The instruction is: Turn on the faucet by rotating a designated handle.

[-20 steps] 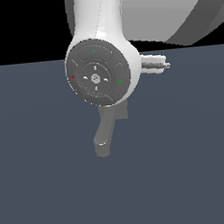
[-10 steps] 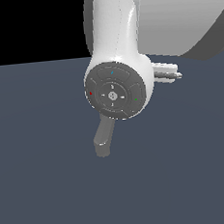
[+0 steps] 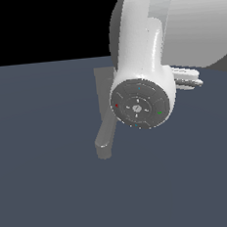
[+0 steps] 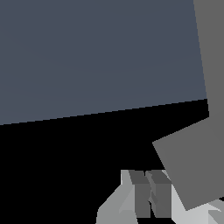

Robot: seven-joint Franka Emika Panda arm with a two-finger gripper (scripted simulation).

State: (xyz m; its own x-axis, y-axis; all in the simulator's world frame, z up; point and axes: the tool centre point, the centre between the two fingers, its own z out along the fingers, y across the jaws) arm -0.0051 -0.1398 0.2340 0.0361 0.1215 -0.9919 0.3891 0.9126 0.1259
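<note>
Grey faucet (image 4: 192,170) just beside the jaws (open floor (image 3: 49,190) elsewhere)

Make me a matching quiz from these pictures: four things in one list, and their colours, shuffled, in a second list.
Things:
1. arm
2. faucet
3. floor
4. backdrop

Colours:
A. black
B. white
C. dark blue-grey
D. plain matte grey

Pairs: 1-B, 2-D, 3-C, 4-A
</note>
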